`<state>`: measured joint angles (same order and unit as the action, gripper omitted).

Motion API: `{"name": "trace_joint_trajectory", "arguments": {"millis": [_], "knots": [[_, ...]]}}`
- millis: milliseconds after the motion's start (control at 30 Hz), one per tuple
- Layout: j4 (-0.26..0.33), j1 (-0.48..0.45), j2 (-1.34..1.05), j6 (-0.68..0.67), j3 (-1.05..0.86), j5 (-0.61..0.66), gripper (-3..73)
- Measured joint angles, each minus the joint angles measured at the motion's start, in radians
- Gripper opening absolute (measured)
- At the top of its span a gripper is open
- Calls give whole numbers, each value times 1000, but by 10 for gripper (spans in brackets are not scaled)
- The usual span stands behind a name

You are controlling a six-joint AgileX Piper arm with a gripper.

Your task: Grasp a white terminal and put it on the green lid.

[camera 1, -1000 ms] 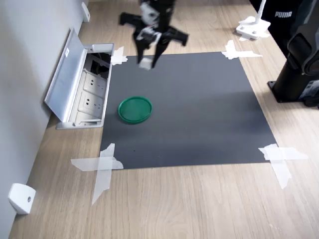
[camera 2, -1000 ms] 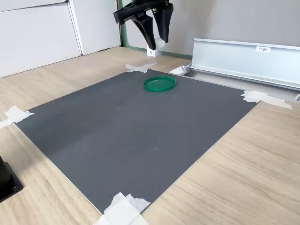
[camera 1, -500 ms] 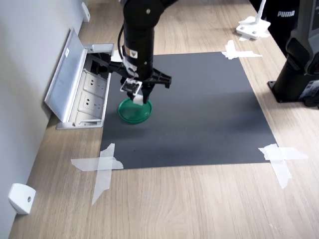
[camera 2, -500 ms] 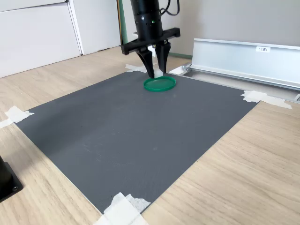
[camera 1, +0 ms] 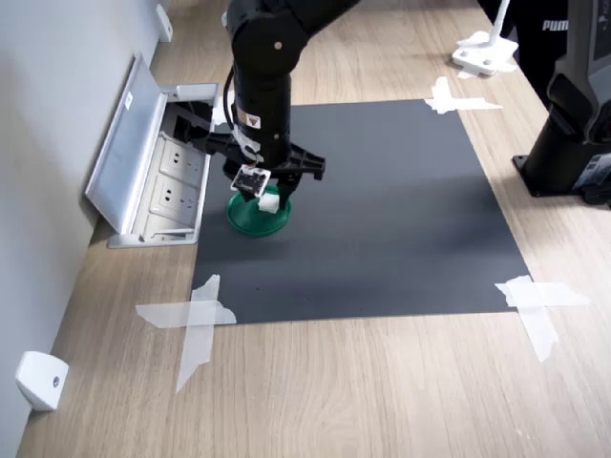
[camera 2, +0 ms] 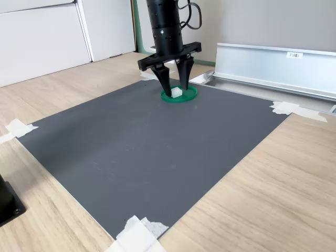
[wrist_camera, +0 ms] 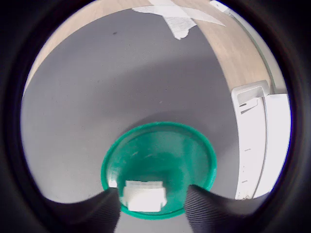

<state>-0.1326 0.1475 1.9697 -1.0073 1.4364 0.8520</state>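
On the dark mat (camera 2: 157, 152) taped to the wooden table (camera 2: 273, 178), the green lid (camera 2: 188, 96) lies flat near the mat corner closest to the open metal socket box (camera 1: 158, 172). Both exterior views show the arm descending vertically over the lid, with the gripper (camera 2: 174, 92) positioned directly above it. The white terminal (camera 2: 177, 92) sits on the lid surface, near the rim in the wrist view (wrist_camera: 144, 195). The jaws are spread apart, one finger on each side of the terminal; in the wrist view the finger (wrist_camera: 206, 211) on one side stands visibly clear of the block, and a gap also appears on the other side. The fingertips reach down to about the level of the lid. White tape strips (camera 1: 196, 320) secure the mat corners. A white wedge-shaped piece (camera 1: 40, 380) rests on the table at the first exterior view's lower left, well apart from the mat
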Motion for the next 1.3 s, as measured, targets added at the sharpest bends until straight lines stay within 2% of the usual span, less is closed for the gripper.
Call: {"name": "trace_joint_trajectory", "arguments": {"millis": [100, 200, 400, 500, 567, 633, 767, 833, 1033, 1167, 1300], "knots": [[3, 0, -45, 20, 0, -25, 700], [20, 0, -137, 89, 0, -56, 718], [60, 0, -421, 419, -28, -101, 698], [65, 0, -590, 566, -121, -155, 628], [66, 0, -697, 643, -204, -199, 539], [66, 0, -823, 698, -297, -237, 425], [60, 0, -1080, 763, -498, -305, 111], [59, -1, -1216, 791, -584, -333, 35], [56, -13, -1565, 894, -786, -366, -4], [51, -115, -1738, 994, -917, -366, -7], [53, -192, -1850, 1024, -1046, -365, -7]]}}
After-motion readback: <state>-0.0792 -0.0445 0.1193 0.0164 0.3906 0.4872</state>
